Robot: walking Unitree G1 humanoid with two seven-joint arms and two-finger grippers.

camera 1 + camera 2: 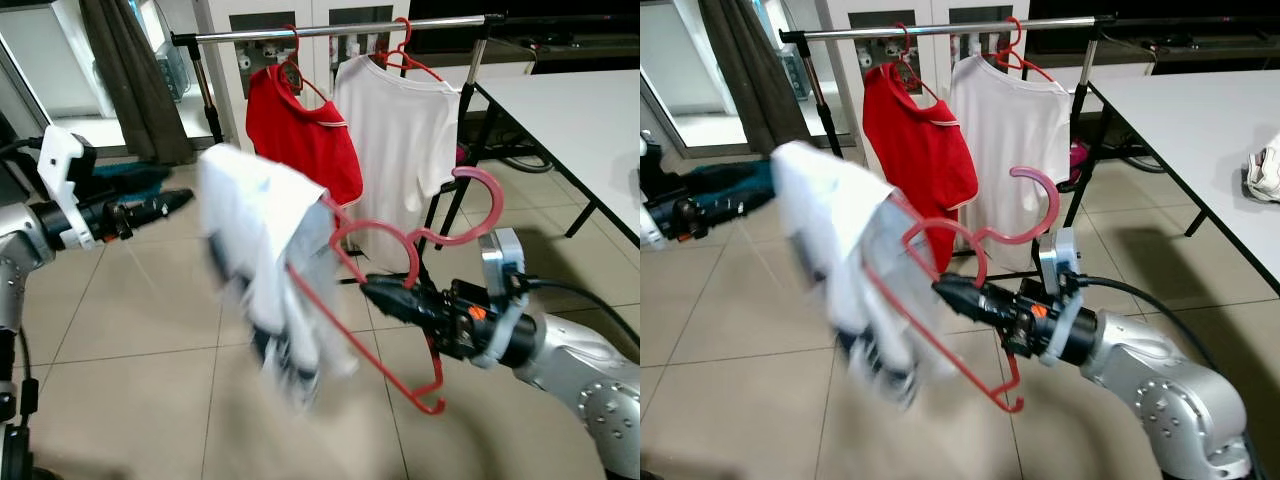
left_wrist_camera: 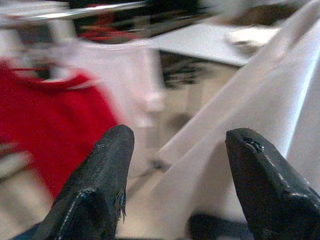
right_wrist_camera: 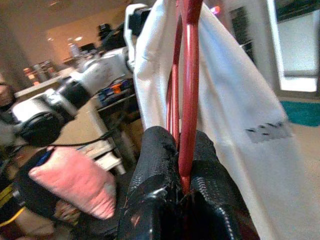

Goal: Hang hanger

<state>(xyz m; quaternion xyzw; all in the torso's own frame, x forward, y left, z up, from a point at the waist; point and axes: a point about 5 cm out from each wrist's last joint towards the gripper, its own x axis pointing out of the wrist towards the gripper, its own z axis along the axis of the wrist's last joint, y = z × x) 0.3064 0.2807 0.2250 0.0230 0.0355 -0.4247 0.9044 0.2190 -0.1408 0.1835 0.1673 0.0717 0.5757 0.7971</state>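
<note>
My right gripper point(image 1: 375, 290) is shut on a red plastic hanger point(image 1: 375, 228), holding it tilted at mid-height over the floor. A white garment point(image 1: 265, 250) hangs from the hanger's left side, blurred by motion. In the right wrist view the hanger point(image 3: 189, 75) runs between the closed fingers, with the white garment point(image 3: 235, 90) beside it. My left gripper point(image 1: 175, 203) is open at the left, pointing toward the garment and apart from it. Behind stands a clothes rail point(image 1: 330, 28) carrying a red shirt point(image 1: 305, 140) and a white shirt point(image 1: 395, 130), each on a red hanger.
A white table point(image 1: 580, 120) stands on the right with a crumpled white cloth point(image 1: 1265, 170) on it. A dark curtain point(image 1: 130, 70) hangs at the back left. Tiled floor point(image 1: 140, 330) lies below the garment.
</note>
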